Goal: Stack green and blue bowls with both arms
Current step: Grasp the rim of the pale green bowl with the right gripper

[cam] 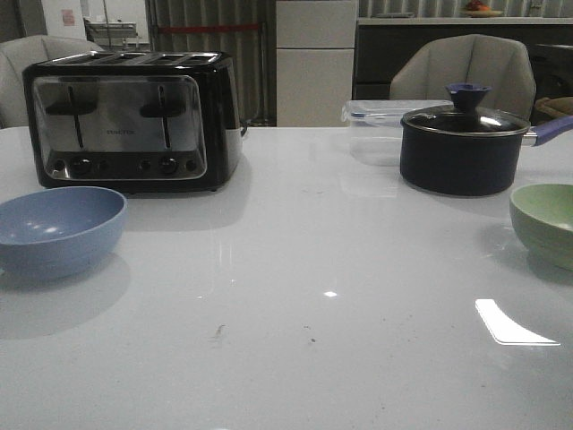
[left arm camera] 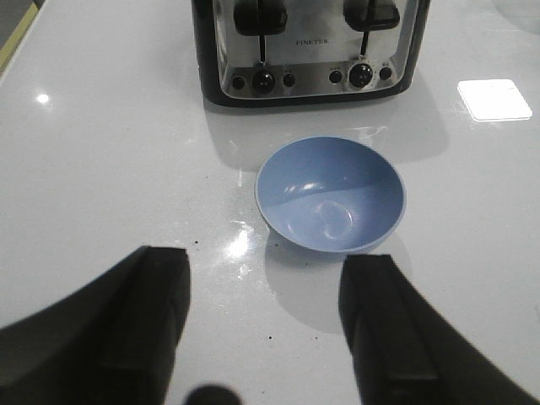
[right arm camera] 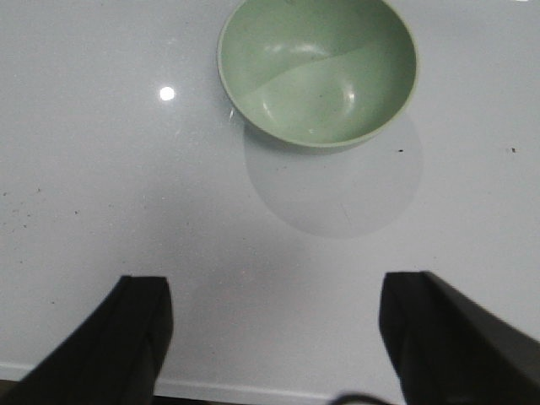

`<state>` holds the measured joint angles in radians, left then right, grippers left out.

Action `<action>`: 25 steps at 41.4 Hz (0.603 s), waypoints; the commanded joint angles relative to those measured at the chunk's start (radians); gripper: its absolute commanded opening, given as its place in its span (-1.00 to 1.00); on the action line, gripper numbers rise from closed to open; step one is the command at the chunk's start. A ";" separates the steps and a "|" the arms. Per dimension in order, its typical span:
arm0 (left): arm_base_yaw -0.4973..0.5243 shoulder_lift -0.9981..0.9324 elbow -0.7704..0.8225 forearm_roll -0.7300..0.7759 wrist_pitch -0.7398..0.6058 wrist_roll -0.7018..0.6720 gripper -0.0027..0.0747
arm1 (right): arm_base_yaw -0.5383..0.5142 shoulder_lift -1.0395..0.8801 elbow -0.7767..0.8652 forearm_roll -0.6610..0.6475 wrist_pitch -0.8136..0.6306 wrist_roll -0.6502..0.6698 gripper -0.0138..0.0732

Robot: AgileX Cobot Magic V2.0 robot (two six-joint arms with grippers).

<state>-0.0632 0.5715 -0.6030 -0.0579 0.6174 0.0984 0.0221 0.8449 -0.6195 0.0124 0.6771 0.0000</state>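
The blue bowl (cam: 55,229) sits upright and empty on the white table at the left, in front of the toaster. It also shows in the left wrist view (left arm camera: 331,194), ahead of my left gripper (left arm camera: 268,270), which is open and empty above the table. The green bowl (cam: 546,222) sits upright and empty at the right edge, cut off by the frame. It also shows in the right wrist view (right arm camera: 318,69), ahead of my right gripper (right arm camera: 275,291), which is open and empty. Neither gripper shows in the front view.
A black and silver toaster (cam: 132,118) stands at the back left. A dark lidded pot (cam: 464,147) with a blue knob and handle stands at the back right, a clear plastic container (cam: 376,125) behind it. The table's near edge (right arm camera: 253,392) shows under the right gripper.
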 commanded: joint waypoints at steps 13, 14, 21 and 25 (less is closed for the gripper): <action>-0.007 0.007 -0.033 -0.007 -0.076 -0.009 0.00 | -0.155 0.356 -0.278 -0.012 0.028 0.000 0.73; -0.007 0.007 -0.033 -0.007 -0.076 -0.009 0.00 | -0.168 0.373 -0.296 -0.012 0.029 0.000 0.73; -0.007 0.007 -0.033 -0.007 -0.076 -0.009 -0.03 | -0.236 0.503 -0.393 -0.006 0.032 0.000 0.73; -0.007 0.007 -0.033 -0.007 -0.076 -0.009 -0.03 | -0.251 0.582 -0.447 -0.006 0.037 0.000 0.73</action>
<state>-0.0632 0.5715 -0.6030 -0.0579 0.6174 0.0984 -0.2141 1.4057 -0.9969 0.0107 0.7428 0.0000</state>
